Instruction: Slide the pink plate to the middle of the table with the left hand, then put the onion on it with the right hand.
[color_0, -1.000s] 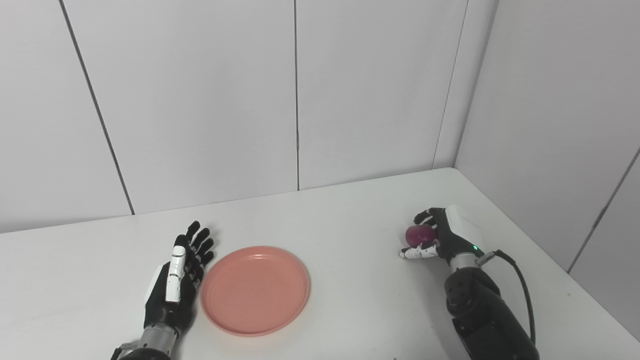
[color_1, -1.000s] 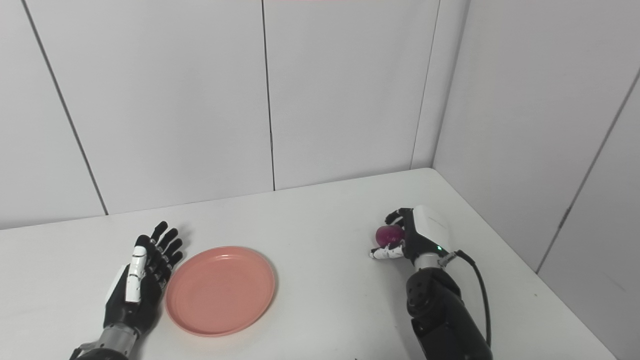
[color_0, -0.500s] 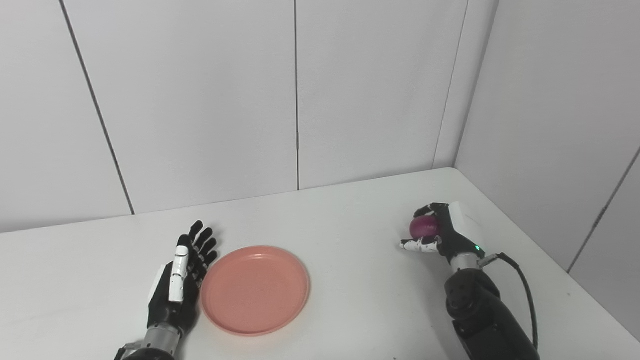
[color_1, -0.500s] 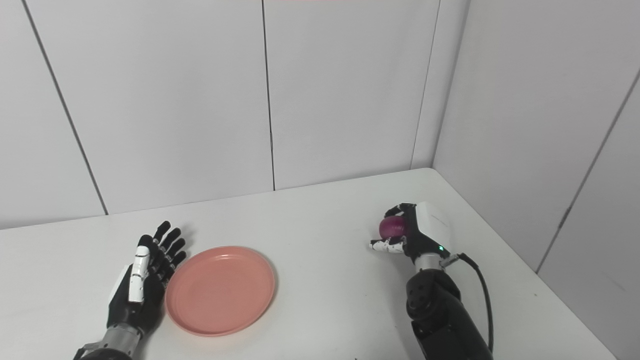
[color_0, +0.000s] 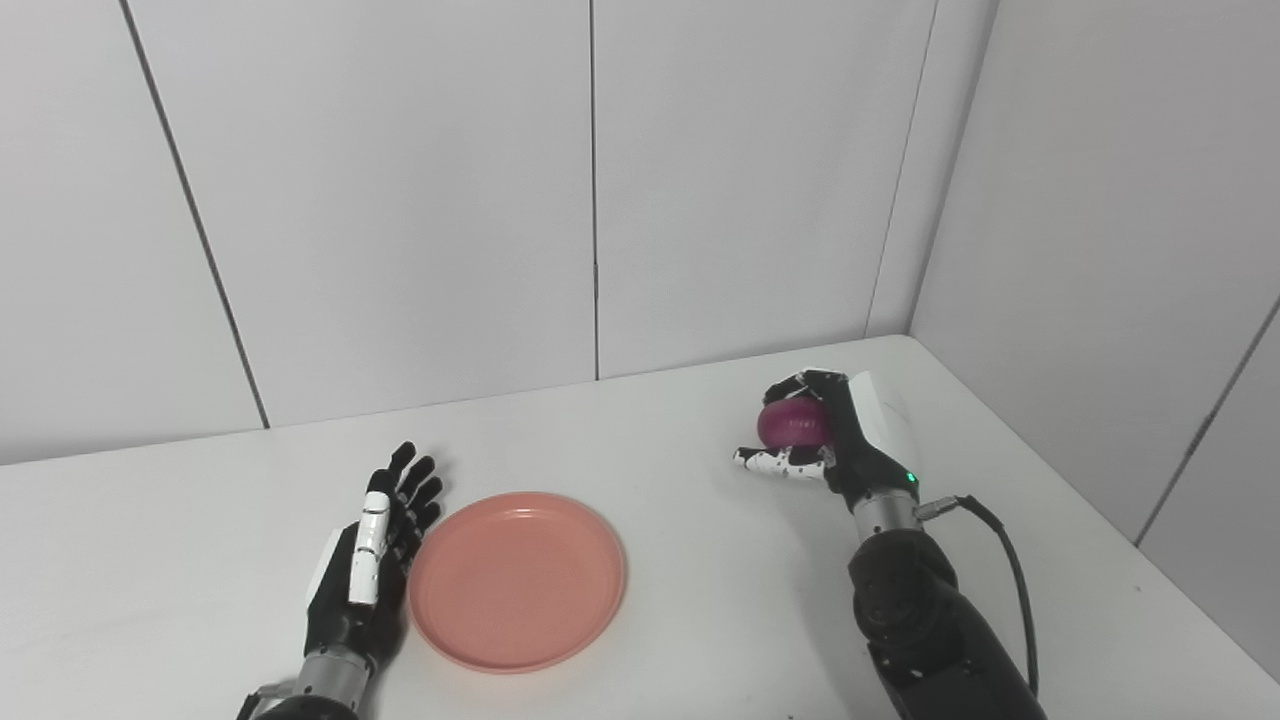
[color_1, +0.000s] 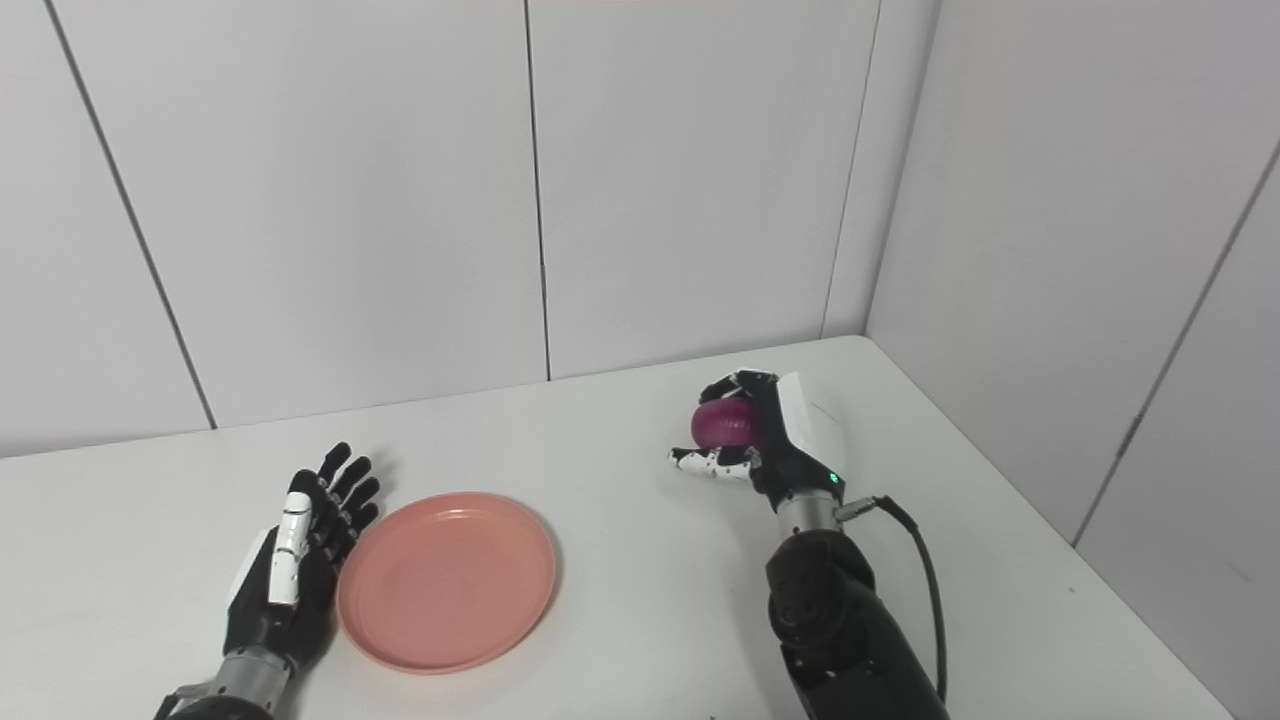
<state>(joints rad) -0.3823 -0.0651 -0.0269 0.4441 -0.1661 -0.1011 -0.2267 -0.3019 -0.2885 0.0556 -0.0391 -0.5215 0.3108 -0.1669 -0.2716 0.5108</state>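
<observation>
The pink plate (color_0: 516, 580) lies flat on the white table (color_0: 660, 620), left of centre near the front. My left hand (color_0: 368, 570) stands open on its edge against the plate's left rim, palm toward the plate. My right hand (color_0: 835, 440) is lifted above the table at the right, shut on the purple onion (color_0: 792, 422). The onion sits between the thumb below and the fingers curled over its top. It is well to the right of the plate and higher than it.
White wall panels (color_0: 590, 190) close the table at the back and along the right side, meeting in the far right corner. A black cable (color_0: 1005, 570) loops off my right forearm. Bare tabletop lies between the plate and the right hand.
My right hand has risen off the table with the onion and moved left toward the plate. The left hand and the plate have shifted slightly to the right.
</observation>
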